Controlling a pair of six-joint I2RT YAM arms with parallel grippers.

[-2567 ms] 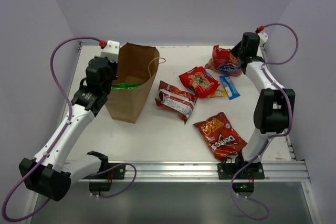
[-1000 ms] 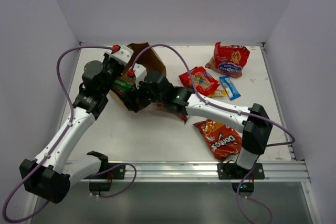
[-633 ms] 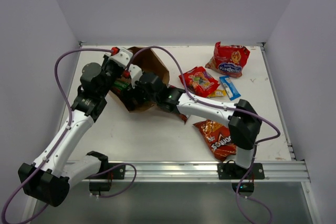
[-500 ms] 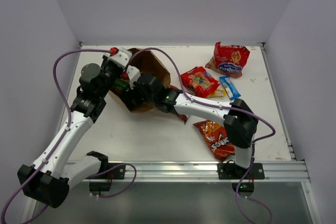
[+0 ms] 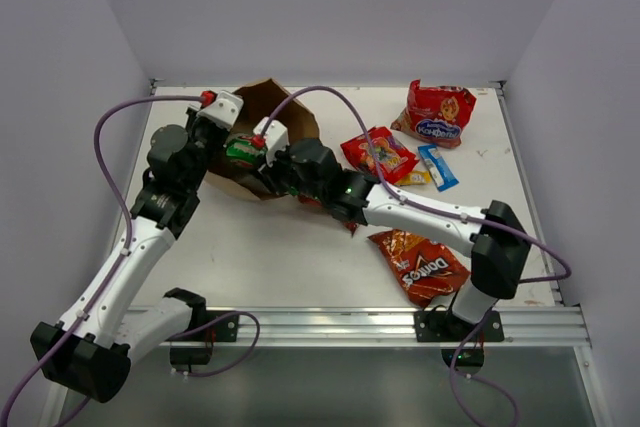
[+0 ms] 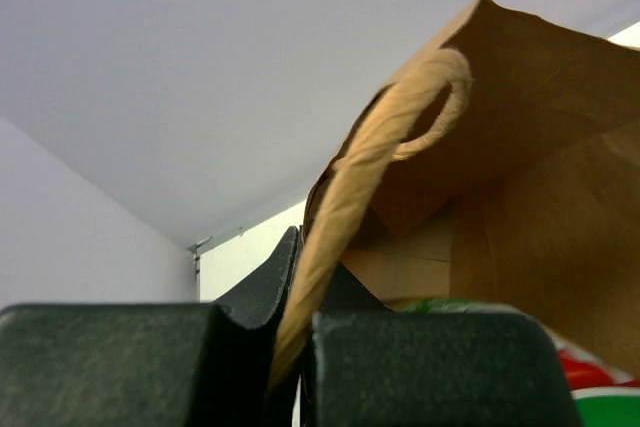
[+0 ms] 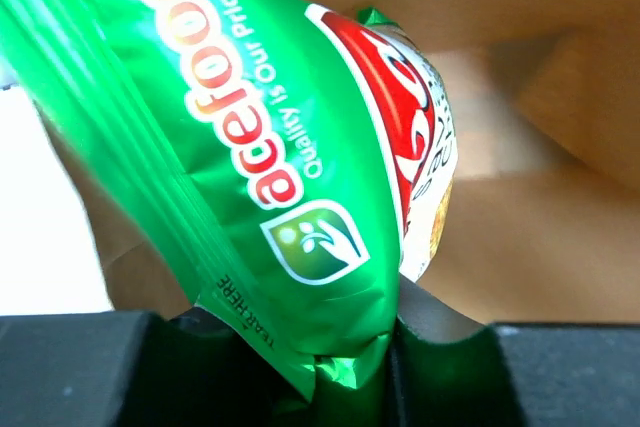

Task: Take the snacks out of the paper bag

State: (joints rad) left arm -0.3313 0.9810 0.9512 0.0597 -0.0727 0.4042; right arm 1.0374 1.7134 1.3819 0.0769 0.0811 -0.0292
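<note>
The brown paper bag (image 5: pixel 283 117) lies tipped on the table's back left, its mouth toward my right gripper. My left gripper (image 5: pixel 221 137) is shut on the bag's twisted paper handle (image 6: pixel 385 137), which runs between its fingers (image 6: pixel 255 292). My right gripper (image 5: pixel 262 159) is at the bag's mouth, shut on the green chip bag (image 5: pixel 243 150); in the right wrist view the green chip bag (image 7: pixel 290 147) fills the frame with brown paper behind it. On the table lie the red-silver bag (image 5: pixel 325 199), small red candy bag (image 5: pixel 378 153), slim blue bar (image 5: pixel 437 167), red bag with blue label (image 5: pixel 437 113) and Doritos bag (image 5: pixel 420 264).
White walls close the table at the back and both sides. A metal rail (image 5: pixel 330 322) runs along the near edge. The right arm (image 5: pixel 420 212) stretches across the table over the red-silver bag. Purple cables loop above both arms.
The right arm swung from the back right across to the paper bag's mouth and closed on the green chip bag. The bag tipped over and the chip bag now shows further out.
</note>
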